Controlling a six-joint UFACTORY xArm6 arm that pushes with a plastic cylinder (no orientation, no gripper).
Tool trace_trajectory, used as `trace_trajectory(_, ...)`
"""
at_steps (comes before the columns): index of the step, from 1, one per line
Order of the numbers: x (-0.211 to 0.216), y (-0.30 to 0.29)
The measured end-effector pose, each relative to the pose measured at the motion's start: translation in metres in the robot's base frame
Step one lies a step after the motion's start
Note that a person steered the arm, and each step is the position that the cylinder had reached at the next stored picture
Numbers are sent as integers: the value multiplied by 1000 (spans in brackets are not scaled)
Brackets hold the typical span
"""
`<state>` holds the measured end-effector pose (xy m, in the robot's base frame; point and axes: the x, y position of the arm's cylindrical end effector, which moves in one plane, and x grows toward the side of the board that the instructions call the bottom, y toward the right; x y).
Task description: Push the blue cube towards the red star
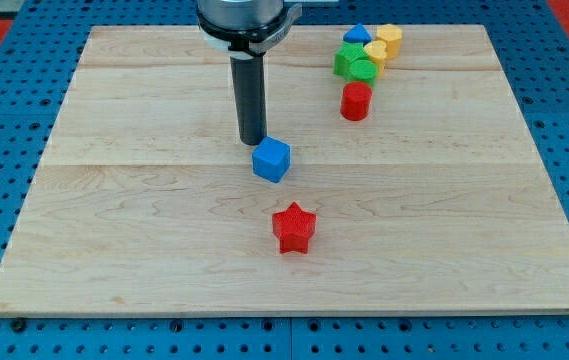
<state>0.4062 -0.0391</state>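
Observation:
The blue cube (272, 159) lies near the middle of the wooden board (114, 200). The red star (294, 228) lies below it, slightly to the view's right, a short gap away. My tip (253, 141) is the lower end of the dark rod and stands just above and to the left of the blue cube, touching or almost touching its upper left edge.
A cluster sits near the view's top right: a blue block (357, 36), a yellow block (389, 38), a second yellow block (375, 52), a green block (353, 63), and a red cylinder (355, 101) just below them.

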Motion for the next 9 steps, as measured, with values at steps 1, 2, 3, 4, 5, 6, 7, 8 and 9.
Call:
trace_trajectory(1, 11, 9)
trace_trajectory(2, 21, 11)
trace_trajectory(3, 21, 12)
trace_trajectory(4, 21, 21)
trace_trajectory(5, 21, 37)
trace_trajectory(6, 22, 47)
trace_trajectory(7, 22, 50)
trace_trajectory(8, 23, 57)
trace_trajectory(9, 23, 61)
